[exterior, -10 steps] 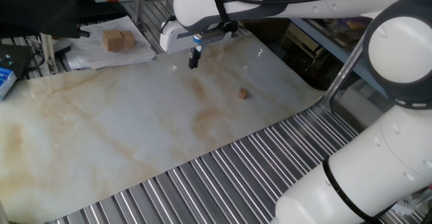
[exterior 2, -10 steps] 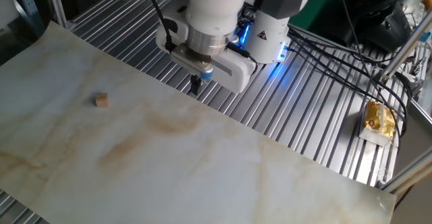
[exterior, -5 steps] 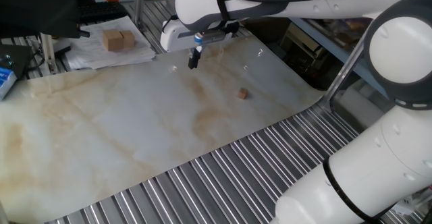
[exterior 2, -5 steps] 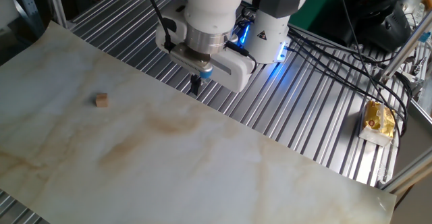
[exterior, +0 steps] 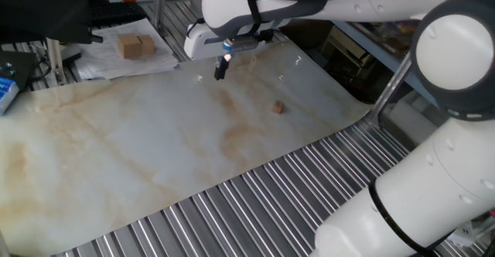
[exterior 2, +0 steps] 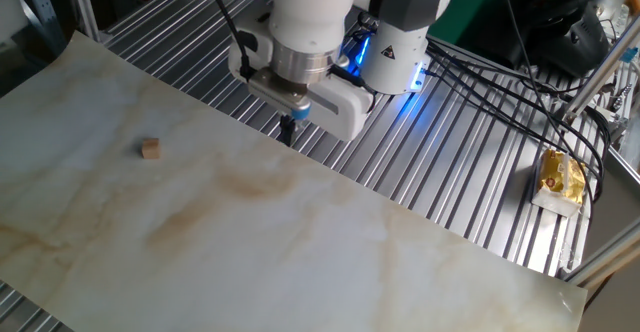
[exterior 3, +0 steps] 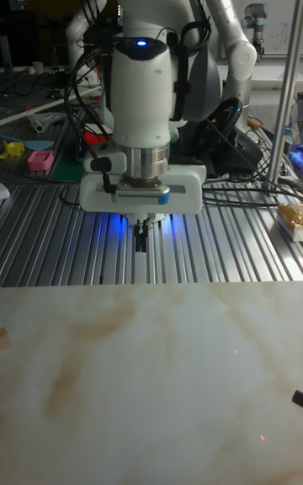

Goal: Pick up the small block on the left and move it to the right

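Tiny cube alone on the marbled sheet, gripper high and apart from it.

In the other fixed view the tiny light-brown wooden cube (exterior 2: 150,149) lies at the left on the pale marbled table sheet (exterior 2: 300,252), untouched; to its right the white arm's two-finger gripper (exterior 2: 289,130) hangs above the sheet's far edge, well apart from the cube, its dark fingers drawn narrow together with nothing between them. Farther right, a yellow packet (exterior 2: 560,180) rests on the ribbed metal table. In one fixed view a pair of larger tan blocks (exterior: 136,46) sits on papers at far left, beyond the sheet.
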Controlling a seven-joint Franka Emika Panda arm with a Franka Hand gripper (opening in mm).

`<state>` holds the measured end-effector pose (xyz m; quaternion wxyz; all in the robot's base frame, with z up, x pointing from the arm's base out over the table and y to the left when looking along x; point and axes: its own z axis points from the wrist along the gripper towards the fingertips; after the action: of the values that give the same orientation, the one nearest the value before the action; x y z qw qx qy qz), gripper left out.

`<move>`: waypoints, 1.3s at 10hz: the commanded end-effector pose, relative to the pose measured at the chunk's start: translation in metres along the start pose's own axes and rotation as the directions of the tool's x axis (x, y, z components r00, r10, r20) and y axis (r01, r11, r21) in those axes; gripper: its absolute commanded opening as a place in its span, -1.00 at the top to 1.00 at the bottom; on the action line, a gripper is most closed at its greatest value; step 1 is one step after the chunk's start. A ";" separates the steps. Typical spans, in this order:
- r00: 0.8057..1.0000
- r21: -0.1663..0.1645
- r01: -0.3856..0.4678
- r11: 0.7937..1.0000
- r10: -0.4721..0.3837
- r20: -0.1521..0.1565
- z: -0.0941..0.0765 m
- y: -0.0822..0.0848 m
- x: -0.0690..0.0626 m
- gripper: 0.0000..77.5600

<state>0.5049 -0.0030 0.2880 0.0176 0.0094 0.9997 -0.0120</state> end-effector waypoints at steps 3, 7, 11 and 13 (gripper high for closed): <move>1.000 0.003 0.005 1.000 -0.005 0.003 0.010 -0.014 -0.012 1.00; 1.000 0.003 0.014 1.000 -0.014 0.004 0.017 -0.024 -0.019 1.00; 0.999 -0.002 0.028 1.000 -0.028 0.017 0.026 -0.043 -0.028 1.00; 0.999 -0.003 0.033 0.999 -0.033 0.018 0.027 -0.049 -0.030 1.00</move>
<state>0.5327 -0.0524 0.2620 0.0242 -0.0054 0.9996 -0.0112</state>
